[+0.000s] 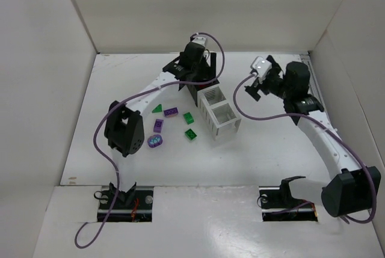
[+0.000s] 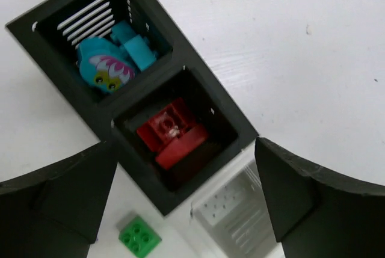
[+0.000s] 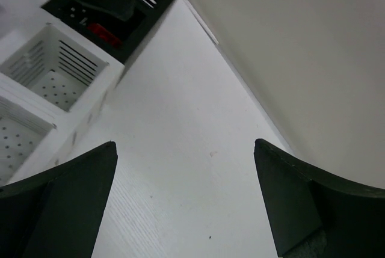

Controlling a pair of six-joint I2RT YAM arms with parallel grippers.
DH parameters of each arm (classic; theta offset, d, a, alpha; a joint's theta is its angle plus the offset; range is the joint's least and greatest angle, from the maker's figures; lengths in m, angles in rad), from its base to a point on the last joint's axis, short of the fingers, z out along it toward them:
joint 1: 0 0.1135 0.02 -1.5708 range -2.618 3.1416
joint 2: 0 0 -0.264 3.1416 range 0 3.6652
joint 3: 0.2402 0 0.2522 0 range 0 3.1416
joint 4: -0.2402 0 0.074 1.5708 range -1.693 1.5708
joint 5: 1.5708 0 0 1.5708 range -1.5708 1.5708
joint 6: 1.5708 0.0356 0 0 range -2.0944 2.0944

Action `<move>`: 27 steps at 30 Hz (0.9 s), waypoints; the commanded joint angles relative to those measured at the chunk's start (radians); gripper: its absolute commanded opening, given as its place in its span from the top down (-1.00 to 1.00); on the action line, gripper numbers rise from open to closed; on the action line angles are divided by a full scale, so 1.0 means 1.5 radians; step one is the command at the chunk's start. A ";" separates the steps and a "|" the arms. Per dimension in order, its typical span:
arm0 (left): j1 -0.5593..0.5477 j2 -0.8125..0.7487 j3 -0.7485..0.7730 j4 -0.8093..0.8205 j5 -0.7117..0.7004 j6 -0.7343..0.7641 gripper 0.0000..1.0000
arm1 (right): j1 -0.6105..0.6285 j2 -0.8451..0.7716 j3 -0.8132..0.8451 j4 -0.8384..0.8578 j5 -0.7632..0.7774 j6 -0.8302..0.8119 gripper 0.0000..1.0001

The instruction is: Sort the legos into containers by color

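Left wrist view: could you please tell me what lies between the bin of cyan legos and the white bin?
The black bin holding the red legos lies between them, as the left wrist view shows.

A white table (image 1: 271, 156) stands enclosed by white walls (image 1: 204, 5).

Red lego (image 2: 171, 135) in blk bin (image 2: 139, 174); cyan lego (image 2: 135, 47) adj; greens (image 1: 191, 134), purples (image 1: 171, 112) loose.

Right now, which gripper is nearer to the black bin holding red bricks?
Left. The left gripper hangs directly over that bin; the right gripper is off to one side, over table.
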 commanded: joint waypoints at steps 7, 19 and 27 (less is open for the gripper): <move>-0.004 -0.348 -0.323 0.031 -0.118 -0.138 -1.00 | 0.243 0.104 0.134 -0.108 0.049 -0.164 -1.00; 0.024 -0.799 -0.675 -0.286 -0.225 -0.565 -1.00 | 0.422 0.484 0.453 -0.279 -0.024 -0.344 -1.00; 0.024 -0.924 -0.741 -0.340 -0.197 -0.656 -1.00 | 0.422 0.733 0.680 -0.403 -0.026 -0.387 -1.00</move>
